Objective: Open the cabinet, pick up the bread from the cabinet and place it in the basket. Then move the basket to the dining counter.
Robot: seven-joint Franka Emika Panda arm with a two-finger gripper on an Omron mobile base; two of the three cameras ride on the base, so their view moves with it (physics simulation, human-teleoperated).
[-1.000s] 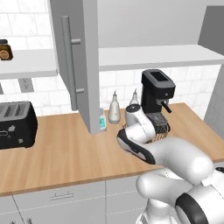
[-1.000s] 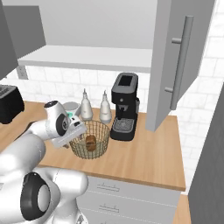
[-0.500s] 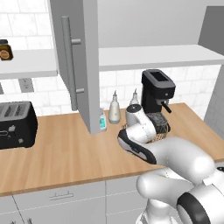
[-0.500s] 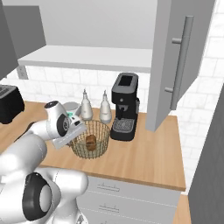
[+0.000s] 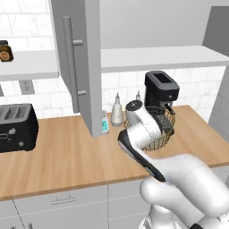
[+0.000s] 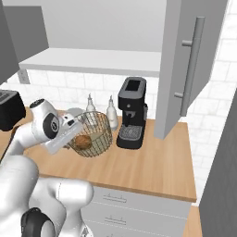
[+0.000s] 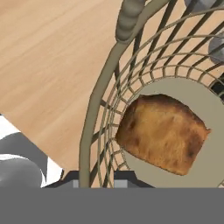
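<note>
The bronze wire basket point(image 6: 98, 126) hangs tilted above the wooden worktop point(image 5: 67, 152) in front of the coffee machine. The golden-brown bread point(image 7: 162, 133) lies on its pale bottom, and shows through the mesh point(image 6: 83, 141) from the right base. My gripper point(image 7: 105, 177) is shut on the basket's near rim point(image 7: 93, 109), one finger on each side of the wires. In the right base view, the gripper point(image 6: 74, 135) meets the basket's left edge. The cabinet door point(image 5: 82, 67) hangs open over a white shelf point(image 6: 92, 62). The dining counter is out of view.
A black coffee machine point(image 6: 132, 113) stands right behind the basket point(image 5: 164, 129), with two pale bottles point(image 5: 117, 112) beside it. A black toaster point(image 5: 15, 127) sits far left. A brown-lidded jar point(image 5: 4, 50) is on the left shelf. The second open door point(image 6: 185, 65) juts out on the right.
The jaws have closed from wide open onto the basket's rim. The arm has lifted and tilted the basket, with the bread in it.
</note>
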